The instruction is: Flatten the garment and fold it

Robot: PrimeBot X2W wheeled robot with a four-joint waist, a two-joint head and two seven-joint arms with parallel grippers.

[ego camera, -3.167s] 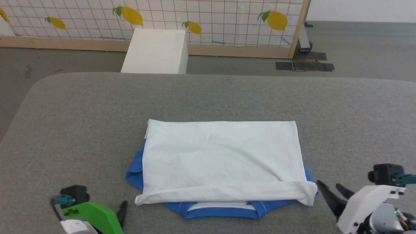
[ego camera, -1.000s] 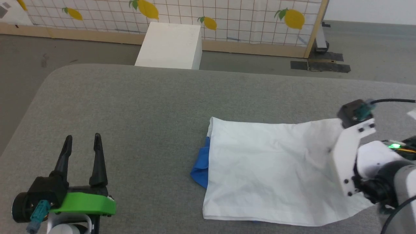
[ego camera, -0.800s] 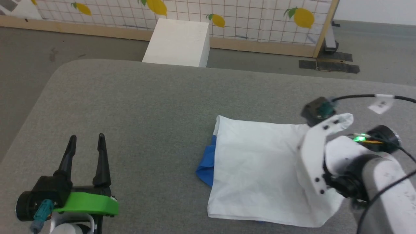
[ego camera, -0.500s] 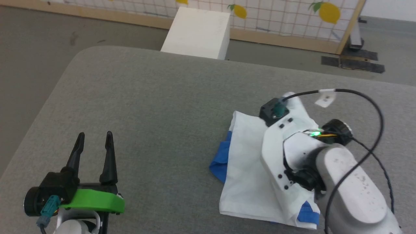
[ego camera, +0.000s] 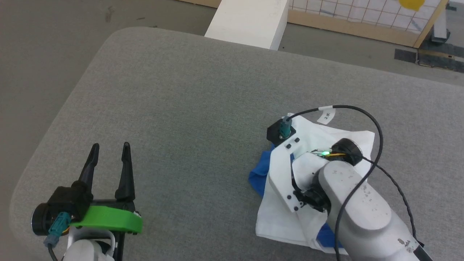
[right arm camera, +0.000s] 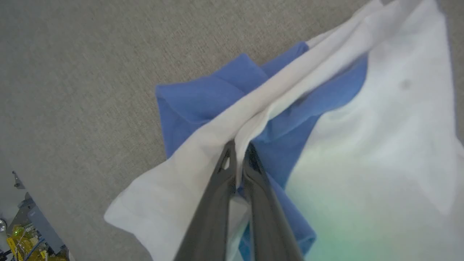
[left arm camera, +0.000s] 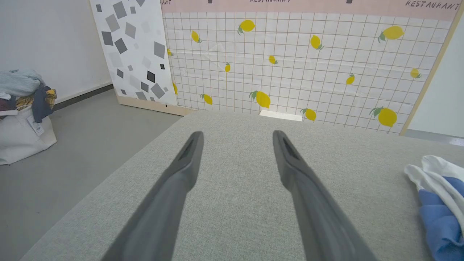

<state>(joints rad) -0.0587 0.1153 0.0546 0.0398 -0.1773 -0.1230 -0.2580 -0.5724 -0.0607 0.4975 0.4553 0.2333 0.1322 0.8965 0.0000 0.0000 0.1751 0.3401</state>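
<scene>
A soft white T-shirt with royal-blue sleeves (ego camera: 277,223) lies bunched and partly doubled over on the grey fabric-covered tabletop (ego camera: 181,90), towards its right side. A blue sleeve pokes out at the T-shirt's left edge and another bit of blue shows at the near edge. The robot's pale grey right forearm (ego camera: 357,208) reaches over the cloth, a looping black cable (ego camera: 377,137) arching above it. From the wrist camera, the right hand (right arm camera: 239,154) is clenched on a white fold of the T-shirt (right arm camera: 369,152). The two dark fingers are pinched close together with the cloth drawn up between them into a ridge, blue fabric lying on either side.

The left hand (ego camera: 110,148) hovers over bare tabletop, well apart from the T-shirt, its fingers spread wide and grasping nothing. Seen along those fingers (left arm camera: 181,170), the edge of the garment (left arm camera: 433,181) sits far off to one side. A white rectangular block (ego camera: 250,18) stands on the floor beyond the tabletop, in front of a lemon-printed grid panel (left arm camera: 290,65).
</scene>
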